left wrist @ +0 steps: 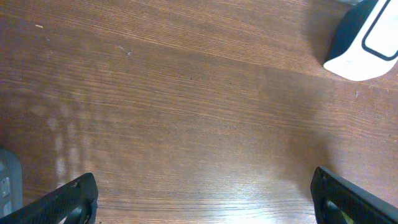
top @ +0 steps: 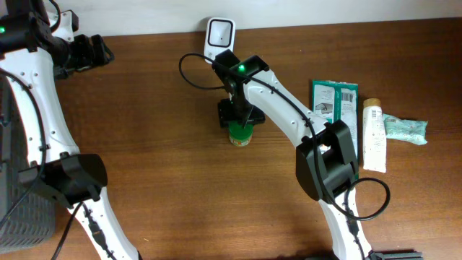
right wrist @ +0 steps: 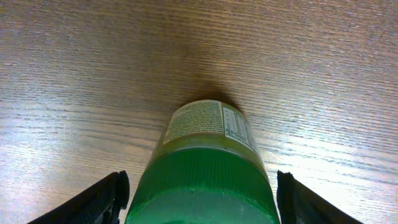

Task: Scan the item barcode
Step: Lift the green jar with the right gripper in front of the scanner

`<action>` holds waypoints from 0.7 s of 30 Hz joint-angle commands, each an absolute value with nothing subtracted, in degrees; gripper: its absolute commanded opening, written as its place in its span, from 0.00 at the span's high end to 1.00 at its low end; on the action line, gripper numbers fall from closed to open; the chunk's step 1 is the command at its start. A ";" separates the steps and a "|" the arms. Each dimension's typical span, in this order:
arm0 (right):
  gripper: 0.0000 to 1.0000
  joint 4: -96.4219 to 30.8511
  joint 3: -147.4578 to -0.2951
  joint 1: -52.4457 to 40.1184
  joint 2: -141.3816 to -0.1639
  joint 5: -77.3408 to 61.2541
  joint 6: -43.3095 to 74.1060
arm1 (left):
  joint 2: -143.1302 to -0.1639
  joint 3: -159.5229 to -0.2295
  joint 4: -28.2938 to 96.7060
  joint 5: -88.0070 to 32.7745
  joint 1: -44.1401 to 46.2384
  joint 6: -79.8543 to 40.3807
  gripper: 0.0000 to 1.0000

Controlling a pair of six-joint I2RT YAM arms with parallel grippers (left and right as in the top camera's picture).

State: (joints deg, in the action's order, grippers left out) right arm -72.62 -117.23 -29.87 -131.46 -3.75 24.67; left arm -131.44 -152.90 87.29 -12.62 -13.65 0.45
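Not scanned yet — straddling the green-capped jar with right gripper, can't tell if clamped, barcode scanner just farther back.

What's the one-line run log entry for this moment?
right fingers flanking upright green-capped bottle, grip unclear | left fingers open, empty | scanner apart from bottle

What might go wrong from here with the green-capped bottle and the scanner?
1. The right gripper stands open around the bottle's green cap with slim gaps; an off-centre close may tip the upright bottle.
2. A barcode shows on the visible label, but the bottle may reach the scanner facing the wrong way.
3. The right arm's own cable loops beside it and may snag.
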 commanded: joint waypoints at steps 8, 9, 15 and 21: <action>0.28 -71.83 -114.54 -29.65 -131.74 -3.88 21.47 | -131.90 -153.80 87.42 -13.23 -13.67 0.71 0.01; 0.28 -72.27 -114.54 -29.65 -131.74 -3.84 19.03 | -131.90 -153.80 87.42 -13.23 -13.65 0.71 0.01; 0.31 -76.42 -118.19 -29.50 -131.72 -3.88 13.72 | -131.90 -153.80 87.42 -13.21 -13.65 0.71 0.01; 0.23 -78.89 -119.68 -29.61 -131.72 -4.49 12.21 | -131.90 -153.80 87.42 -13.23 -13.65 0.71 0.01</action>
